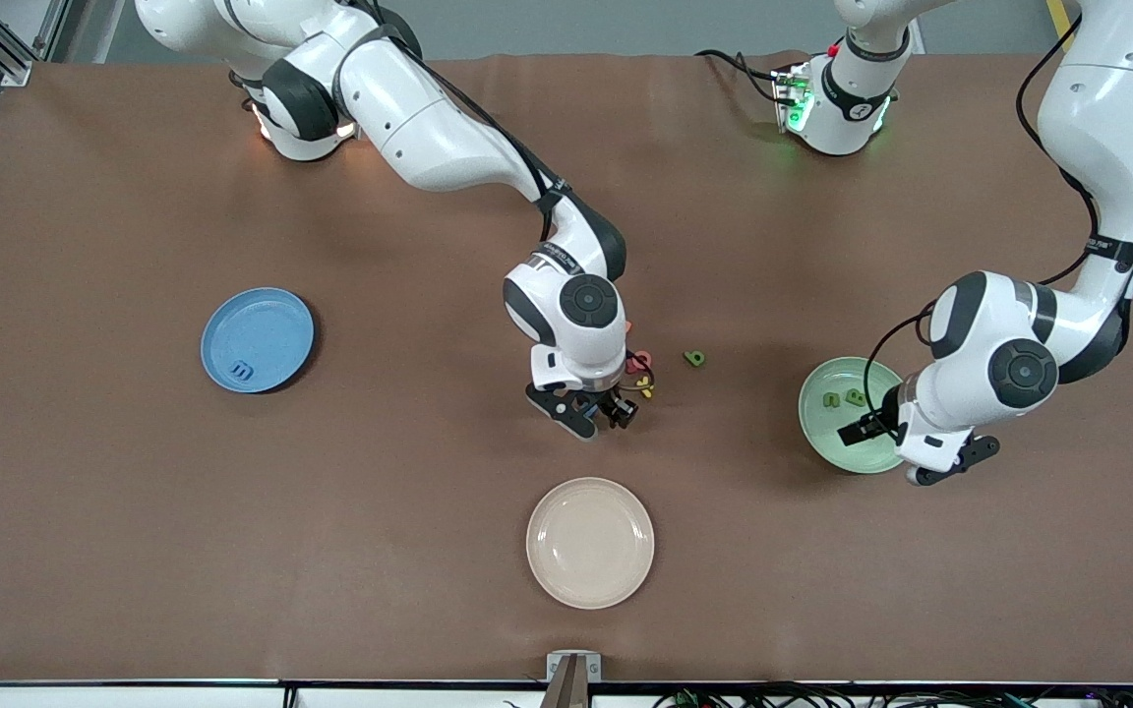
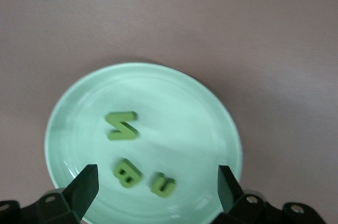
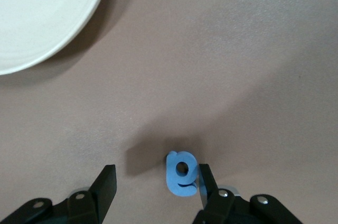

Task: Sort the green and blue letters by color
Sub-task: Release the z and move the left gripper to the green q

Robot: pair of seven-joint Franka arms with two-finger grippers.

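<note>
The right gripper, jaws wide, straddles a small blue foam letter on the brown table; it should centre before closing, since 1 finger touches it. The left gripper hovers wide open over the pale green plate holding 3 green foam letters. 1 green letter remains on the table; the blue plate holds 1 blue letter.

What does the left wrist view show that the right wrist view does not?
Only the left wrist view shows the pale green plate with three green letters lying in it, under the open left end effector. Only the right wrist view shows a blue letter on the table between the fingers of the open right end effector, beside one of them, and part of the cream plate. Both show the brown tabletop.
</note>
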